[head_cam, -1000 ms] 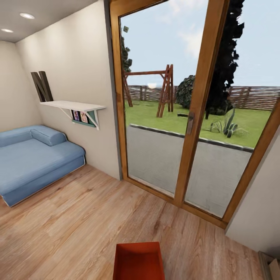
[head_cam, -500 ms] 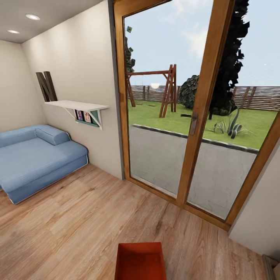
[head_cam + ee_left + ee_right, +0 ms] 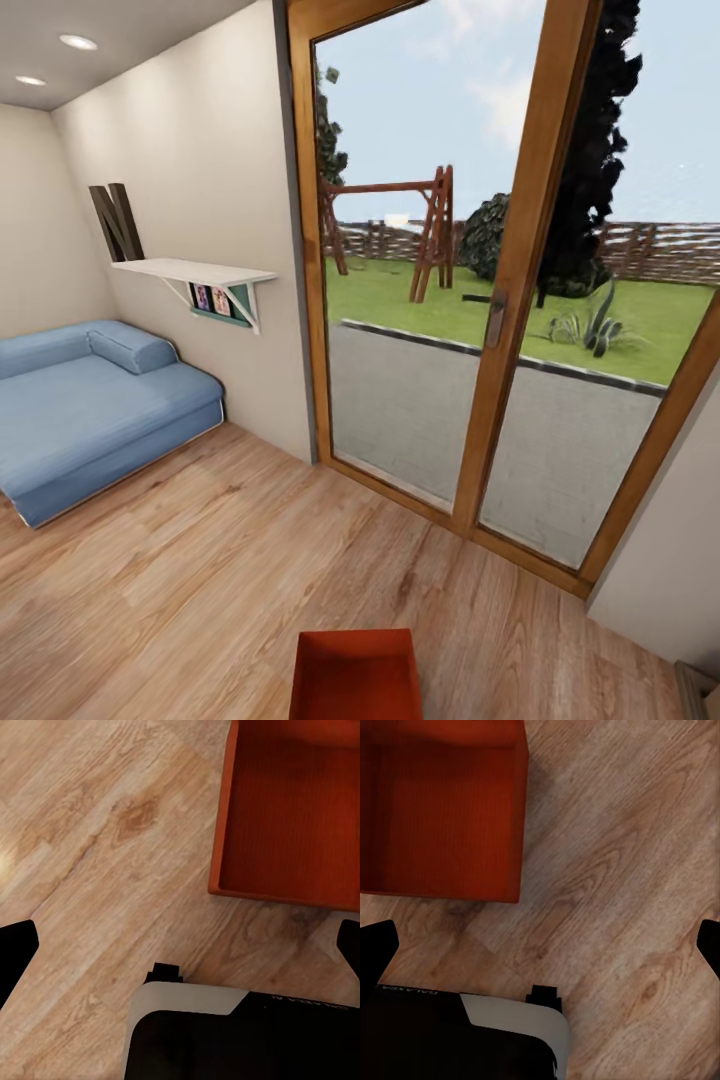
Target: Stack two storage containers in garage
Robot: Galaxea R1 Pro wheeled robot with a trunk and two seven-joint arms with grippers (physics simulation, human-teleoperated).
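A: We are looking down at one storage container (image 3: 356, 675) sitting on the light wood-plank floor (image 3: 200, 580) of the living room, right at the near edge of the head view, with the blue sofa (image 3: 90, 410) off to our left and the glass patio door (image 3: 480, 300) ahead.

B: And both wrist cameras are catching it. The left end effector (image 3: 180, 952) is hanging beside one long wall, and the right end effector (image 3: 540, 952) is hanging beside the opposite one, neither touching. On each, the dark fingertips are sitting at the far edges of the frame, so we are reading both as spread wide with nothing between them.

A: How are we judging it will handle?

B: We are guessing stiff and fairly light: an empty, topless bin with low straight walls (the fine ribbing should be giving the pads some bite). It is looking rigid enough not to buckle.

A: So where are we taking hold?

B: We are favouring the upper rims of the two opposite walls, one end effector on each, clamping near the middle of each wall so the bin is staying level while we are carrying it.
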